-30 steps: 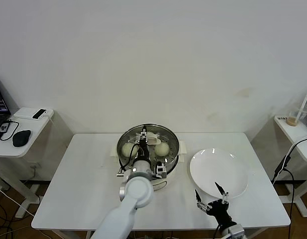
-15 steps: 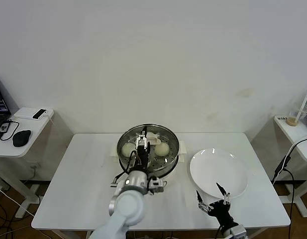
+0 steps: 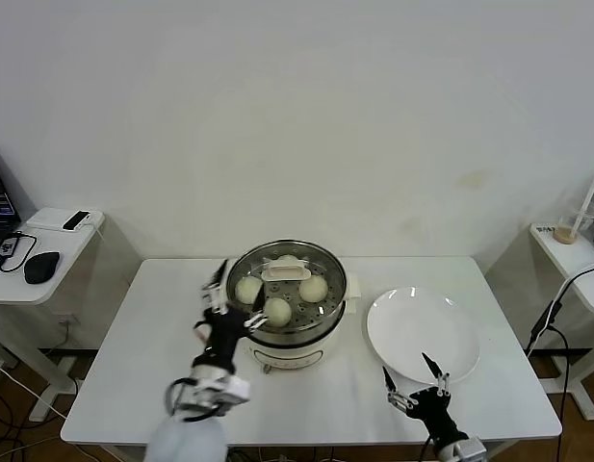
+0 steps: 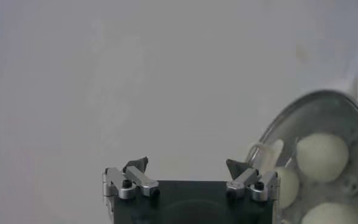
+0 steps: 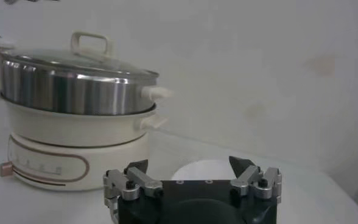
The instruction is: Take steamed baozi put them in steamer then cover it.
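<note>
The steamer [image 3: 289, 339] stands mid-table, a steel pot on a cream base, also in the right wrist view [image 5: 75, 125]. The glass cover [image 3: 321, 269] lies on it, its cream handle [image 3: 285, 272] at the centre. Through the glass I see four baozi [image 3: 248, 289] [image 3: 277, 310] [image 3: 313, 288]; the left wrist view shows three of them too [image 4: 322, 157]. My left gripper [image 3: 231, 296] hovers open just left of the steamer, holding nothing [image 4: 187, 165]. My right gripper [image 3: 407, 370] is open and holds nothing near the table's front edge [image 5: 188, 164].
A flat white plate [image 3: 422, 332] lies right of the steamer, just beyond the right gripper. The white table [image 3: 152, 385] stands before a white wall. A side desk [image 3: 46, 241] with small devices is at far left; a shelf with a cup [image 3: 571, 229] is at far right.
The left gripper opened off the cover's handle, drew back from over the steamer and now sits to its left. The cover stays on the pot. The right arm barely moved.
</note>
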Motion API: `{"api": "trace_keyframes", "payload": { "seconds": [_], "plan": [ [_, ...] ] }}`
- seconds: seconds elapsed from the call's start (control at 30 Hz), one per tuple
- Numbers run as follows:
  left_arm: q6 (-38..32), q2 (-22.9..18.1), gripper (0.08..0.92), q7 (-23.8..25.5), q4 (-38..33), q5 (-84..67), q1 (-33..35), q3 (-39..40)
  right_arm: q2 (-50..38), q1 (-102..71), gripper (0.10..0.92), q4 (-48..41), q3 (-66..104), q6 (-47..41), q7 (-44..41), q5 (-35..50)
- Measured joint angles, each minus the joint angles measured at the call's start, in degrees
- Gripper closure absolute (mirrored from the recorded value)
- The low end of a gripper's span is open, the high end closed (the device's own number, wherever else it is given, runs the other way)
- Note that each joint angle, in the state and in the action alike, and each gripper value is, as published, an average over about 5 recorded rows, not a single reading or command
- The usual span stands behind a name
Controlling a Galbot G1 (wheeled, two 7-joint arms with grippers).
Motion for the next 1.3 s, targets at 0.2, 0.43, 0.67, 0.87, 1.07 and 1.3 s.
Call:
{"api": "trace_keyframes", "payload": {
  "seconds": [0.2, 0.43, 0.67, 0.87, 1.07, 1.3],
  "plan": [
    [-6.8, 0.2, 0.177, -3.7, -1.1, -18.9, 8.8, -8.1, -1.0, -1.4, 0.203, 1.0, -0.1, 0.7, 0.0, 2.1],
    [-12.9, 0.0, 0.177, -6.2, -0.3, -30.0, 16.9, -13.8, -2.4, -3.1, 0.203, 1.6, -0.4, 1.3, 0.3, 3.9],
    [-15.9, -0.2, 0.177, -7.1, 1.4, -35.9, 21.3, -17.2, -3.5, -3.7, 0.203, 1.6, -0.6, 1.7, 0.4, 4.7],
    [-16.4, -0.5, 0.177, -7.1, 1.8, -39.1, 23.7, -18.3, -3.9, -3.6, 0.203, 2.1, -1.4, 1.5, 1.1, 5.5],
    [-15.9, -1.2, 0.177, -6.9, 2.2, -40.5, 24.6, -19.1, -4.6, -3.8, 0.203, 2.8, -2.4, 0.6, 2.3, 6.7],
    [-15.8, -2.0, 0.177, -7.1, 3.4, -41.1, 25.7, -18.9, -6.0, -4.0, 0.203, 2.6, -3.6, 0.1, 4.3, 8.4]
  ]
}}
